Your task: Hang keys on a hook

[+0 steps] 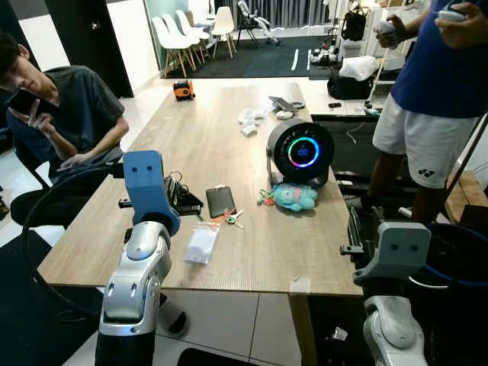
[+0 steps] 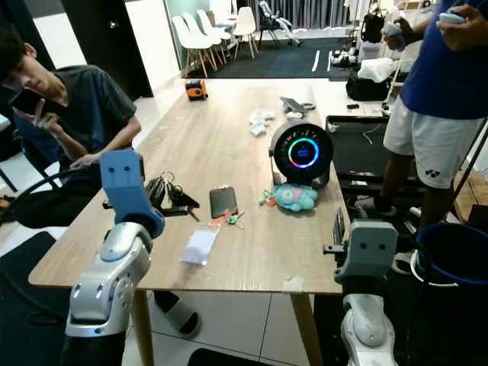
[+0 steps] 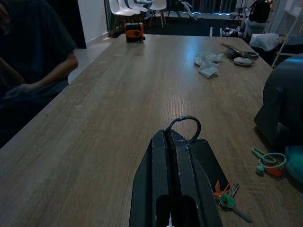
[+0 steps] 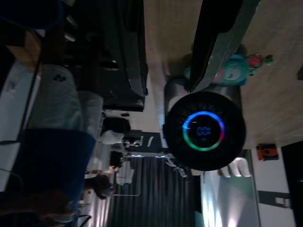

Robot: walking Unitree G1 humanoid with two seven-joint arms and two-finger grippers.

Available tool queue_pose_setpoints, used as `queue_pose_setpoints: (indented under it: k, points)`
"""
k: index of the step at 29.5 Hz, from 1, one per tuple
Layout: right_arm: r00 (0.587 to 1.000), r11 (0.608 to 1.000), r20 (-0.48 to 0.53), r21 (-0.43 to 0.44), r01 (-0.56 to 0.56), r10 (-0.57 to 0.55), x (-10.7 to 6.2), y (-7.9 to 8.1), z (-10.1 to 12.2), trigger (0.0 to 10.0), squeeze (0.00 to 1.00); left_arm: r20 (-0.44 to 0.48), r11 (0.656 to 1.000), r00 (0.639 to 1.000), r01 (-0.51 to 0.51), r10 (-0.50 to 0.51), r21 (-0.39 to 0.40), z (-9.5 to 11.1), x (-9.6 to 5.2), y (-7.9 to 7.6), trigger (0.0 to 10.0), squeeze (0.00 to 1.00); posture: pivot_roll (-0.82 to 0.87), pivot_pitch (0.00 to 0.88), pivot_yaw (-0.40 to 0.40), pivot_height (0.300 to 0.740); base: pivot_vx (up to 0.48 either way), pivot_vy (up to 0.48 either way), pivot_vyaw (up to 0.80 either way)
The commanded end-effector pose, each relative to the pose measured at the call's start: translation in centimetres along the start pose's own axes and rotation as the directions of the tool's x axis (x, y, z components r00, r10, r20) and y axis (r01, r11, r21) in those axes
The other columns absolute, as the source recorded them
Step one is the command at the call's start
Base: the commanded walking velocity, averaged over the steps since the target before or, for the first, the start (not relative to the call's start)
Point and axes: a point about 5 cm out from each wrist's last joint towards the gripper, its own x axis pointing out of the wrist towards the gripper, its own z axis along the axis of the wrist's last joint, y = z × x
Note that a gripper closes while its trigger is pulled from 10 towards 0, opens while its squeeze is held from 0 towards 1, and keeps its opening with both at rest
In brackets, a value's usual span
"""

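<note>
Keys [image 2: 169,188] in left gripper [image 3: 176,142] — fingers closed — above table [image 1: 229,145]

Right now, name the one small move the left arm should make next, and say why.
Probably lift the left gripper a little, straight up. Its fingers are shut on the key ring, low over the wooden table, with the black phone and the green and orange keys lying close by. A short lift should free the ring from them before any carry.
</note>
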Motion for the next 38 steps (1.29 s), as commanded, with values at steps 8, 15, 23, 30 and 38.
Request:
queue_pose_setpoints:
  k: [8, 15, 23, 30, 38]
  points:
    - [1.0, 1.0, 0.001, 0.004, 0.006, -0.006, 0.2, 0.2, 0.2, 10.0, 0.0, 0.008, 0.999, 1.0, -0.005, 0.004, 0.043, -0.5, 0.2, 0.2, 10.0, 0.0, -0.03, 0.084, 0.138, 0.74, 0.0, 0.0, 0.0]
    - [1.0, 1.0, -0.006, 0.021, -0.016, 0.016, 0.3, 0.7, 0.2, 10.0, 0.0, 0.014, 0.999, 1.0, 0.001, -0.002, 0.05, -0.6, 0.0, 0.2, 10.0, 0.0, -0.03, 0.085, 0.131, 0.74, 0.0, 0.0, 0.0]
    - [0.999, 0.999, -0.017, 0.032, -0.027, 0.028, 0.1, 1.0, 0.0, 10.0, 0.0, 0.019, 0.998, 1.0, 0.004, -0.005, 0.062, -0.7, 0.0, 0.2, 10.0, 0.0, -0.02, 0.088, 0.134, 0.74, 0.0, 0.0, 0.0]
    - [0.999, 0.999, -0.02, 0.032, -0.033, 0.034, 0.1, 1.1, -0.1, 10.0, 0.0, 0.022, 0.998, 1.0, 0.007, -0.009, 0.066, -0.8, 0.0, 0.1, 10.0, 0.0, -0.02, 0.089, 0.136, 0.74, 0.0, 0.0, 0.0]
    - [0.999, 0.999, -0.023, 0.037, -0.04, 0.041, 0.1, 1.3, -0.1, 10.0, 0.0, 0.022, 0.997, 1.0, 0.007, -0.009, 0.071, -0.8, 0.0, 0.1, 10.0, 0.0, -0.02, 0.092, 0.136, 0.74, 0.0, 0.0, 0.0]
